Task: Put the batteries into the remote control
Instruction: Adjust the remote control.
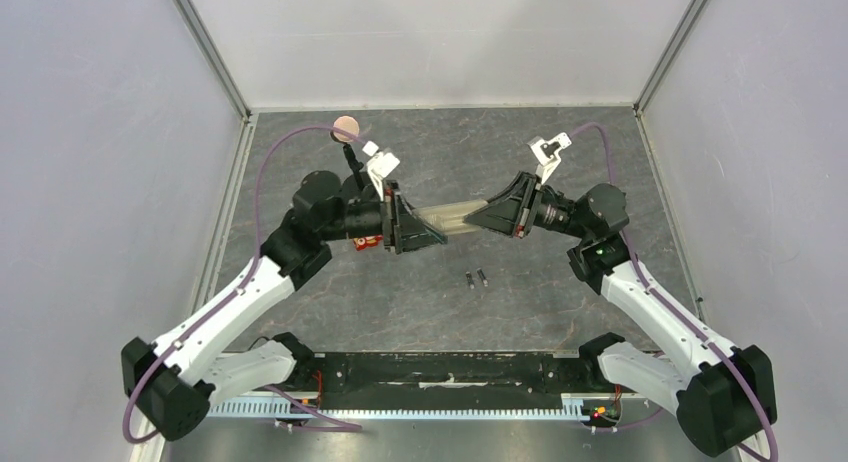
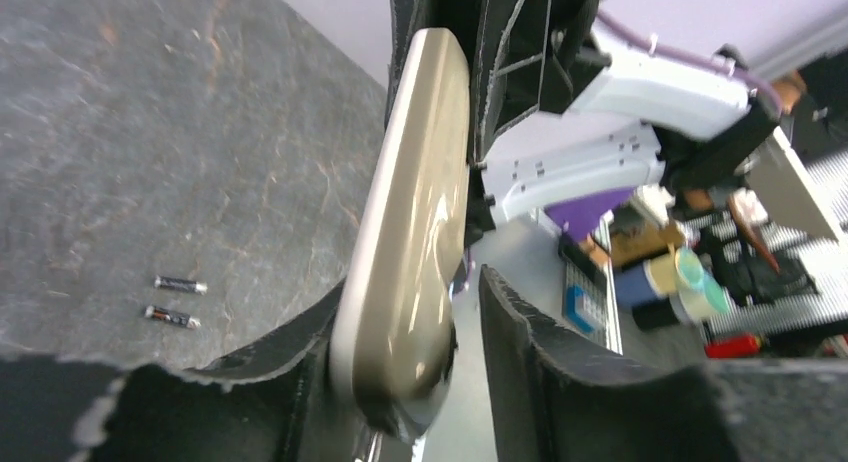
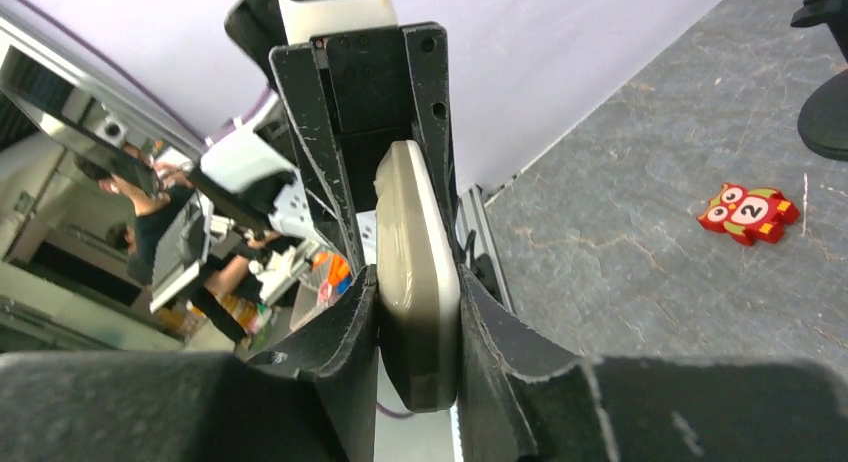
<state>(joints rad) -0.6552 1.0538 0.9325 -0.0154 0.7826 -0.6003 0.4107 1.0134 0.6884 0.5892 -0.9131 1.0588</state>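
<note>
1. The two batteries (image 1: 476, 278) lie loose on the table (image 1: 400, 312), nearer the arm bases than the remote is. They sit on the near side of the remote control (image 1: 455, 219), below its right-hand half, close together and parallel. Their long axes run roughly near-to-far, across the remote's length.
2. Above them the remote is off the table and spans the two grippers, its long axis running left to right.
3. The right gripper (image 3: 415, 287) has the remote's right end clamped, both fingers pressed flat against its sides.
4. The left gripper (image 2: 415, 297) stands around the other end. One finger touches the remote, while a strip of background shows between the remote and the other finger (image 2: 560, 372), so I judge this hold slack.
5. By my reading, the coming move turns on the batteries lying down and toward the bases from both grippers. The right one is slightly nearer to them, but it carries the firm grip.
6. Only the remote's tan back and its edge show. Its button face is turned away, and I cannot tell whether the battery bay is open.
7. Which way the batteries' poles face is too small to judge from above.
8. Left of the remote, partly under the left arm, lies a red gadget (image 1: 368, 242).
9. Beyond the remote on that same side stands a dark stand with a round top (image 1: 346, 126).
</note>
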